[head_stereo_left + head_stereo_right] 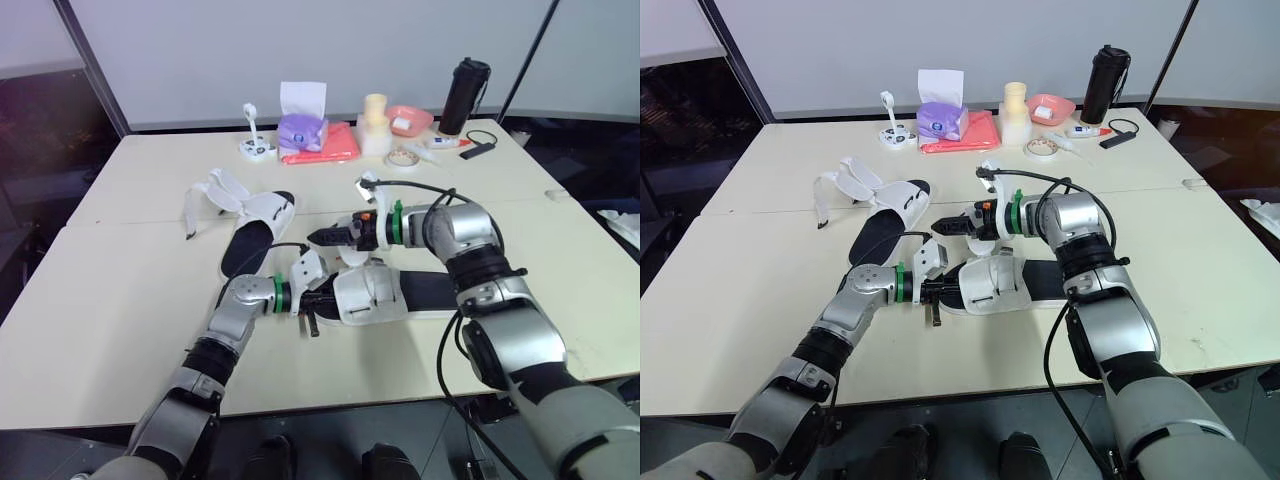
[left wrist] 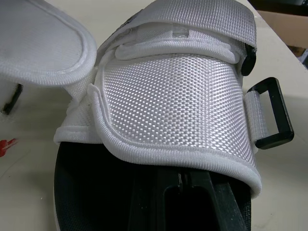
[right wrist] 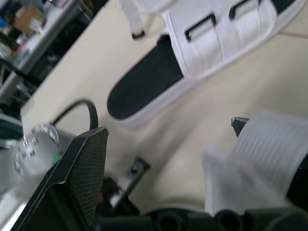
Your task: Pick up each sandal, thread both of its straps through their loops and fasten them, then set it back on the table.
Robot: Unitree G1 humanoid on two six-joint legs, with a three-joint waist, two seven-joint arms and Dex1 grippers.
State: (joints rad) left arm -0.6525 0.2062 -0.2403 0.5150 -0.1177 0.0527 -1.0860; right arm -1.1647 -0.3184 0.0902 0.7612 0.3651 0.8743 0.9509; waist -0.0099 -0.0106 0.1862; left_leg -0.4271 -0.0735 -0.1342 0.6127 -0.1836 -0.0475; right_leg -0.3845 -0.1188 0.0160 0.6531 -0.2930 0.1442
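The near sandal (image 1: pixel 372 295), a white woven upper on a black sole, lies flat at the table's front centre. My left gripper (image 1: pixel 312 300) is at its left end, fingers (image 2: pixel 192 202) tucked under the upper and shut on nothing. One strap flap (image 1: pixel 308 268) stands up loose above it. A black loop (image 2: pixel 275 113) sticks out at the upper's side. My right gripper (image 1: pixel 322 237) hovers just behind the sandal, pointing left, open wide, with white strap fabric (image 3: pixel 269 159) against one finger. The second sandal (image 1: pixel 262 215) lies further back left, straps (image 1: pixel 205 200) splayed open.
Along the table's back edge stand a tissue pack (image 1: pixel 302 125), a red cloth (image 1: pixel 325 145), cream cups (image 1: pixel 375 122), a pink bowl (image 1: pixel 408 120), a tape roll (image 1: pixel 403 158) and a black bottle (image 1: pixel 464 95). A black cable (image 1: pixel 480 145) lies at back right.
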